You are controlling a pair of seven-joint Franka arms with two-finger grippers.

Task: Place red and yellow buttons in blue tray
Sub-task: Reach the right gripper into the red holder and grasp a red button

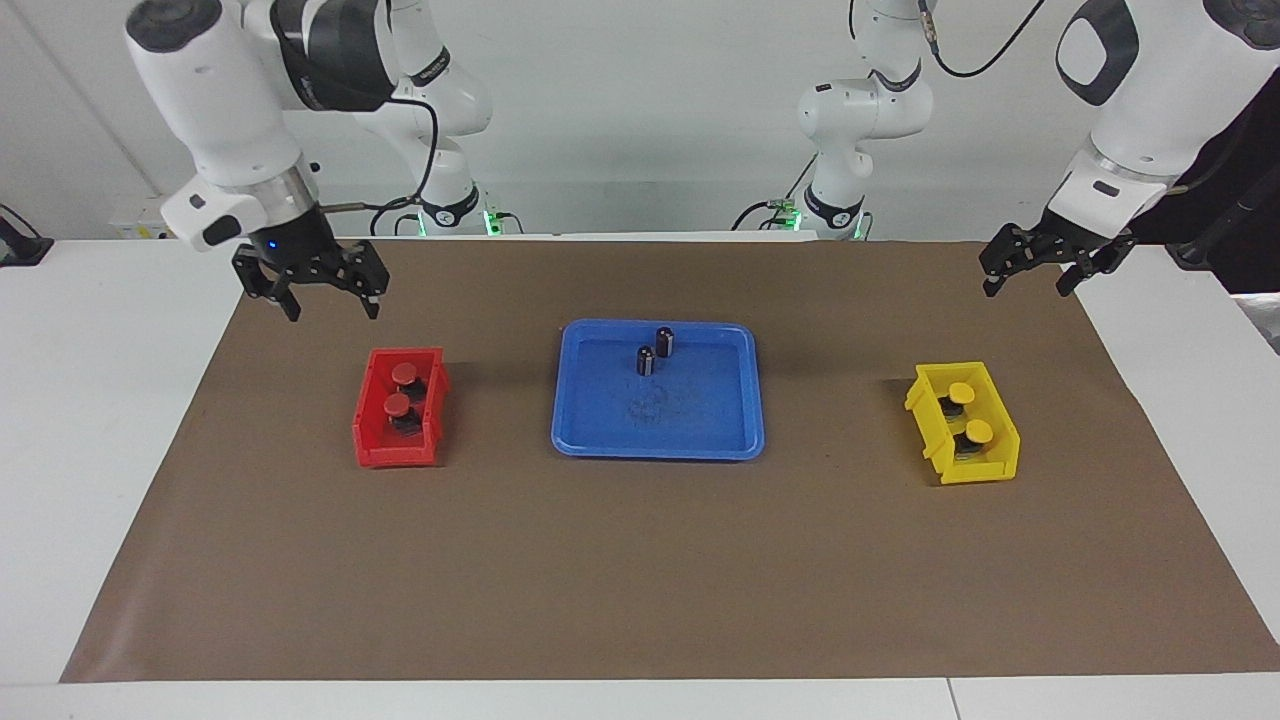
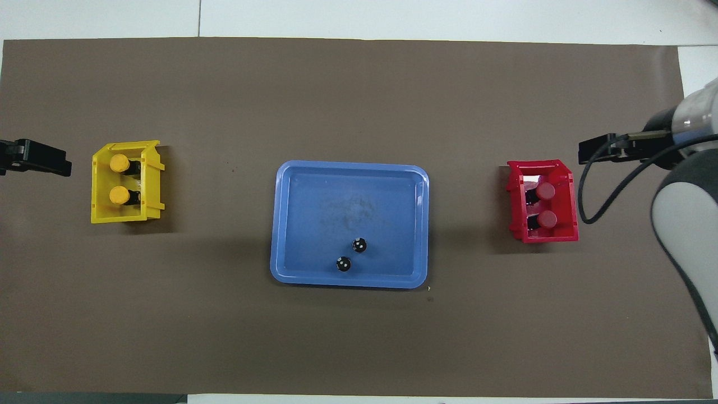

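Brown paper mat (image 1: 640, 560) was recorded covering most of the white table (image 1: 90, 420), its bare strip lying along the table edge farthest from the robots. At mid-table the blue tray (image 1: 700, 440) was found flat on the mat, its long sides parallel to the table's long edges. Two small dark cylinders (image 1: 655, 351) were noted standing upright in the tray, close together but apart, near the rim nearest the robots. Toward the right arm's end of the table a red bin (image 1: 372, 432) was logged, holding the two red buttons (image 1: 400, 390), caps up, one nearer the robots than the other. Toward the left arm's end a yellow bin (image 1: 985, 470) was logged, turned slightly askew, holding the two yellow buttons (image 1: 968, 412) in the same arrangement. None of the four buttons was seen in the tray. The right gripper (image 1: 322, 298) was observed raised over the mat near the middle of the table's edge at the right arm's end, just off the red bin, its fingers spread apart and nothing between them. The left gripper (image 1: 1028, 282) was observed raised over the mat near the matching spot at the left arm's end, just off the yellow bin, fingers likewise spread and holding nothing.
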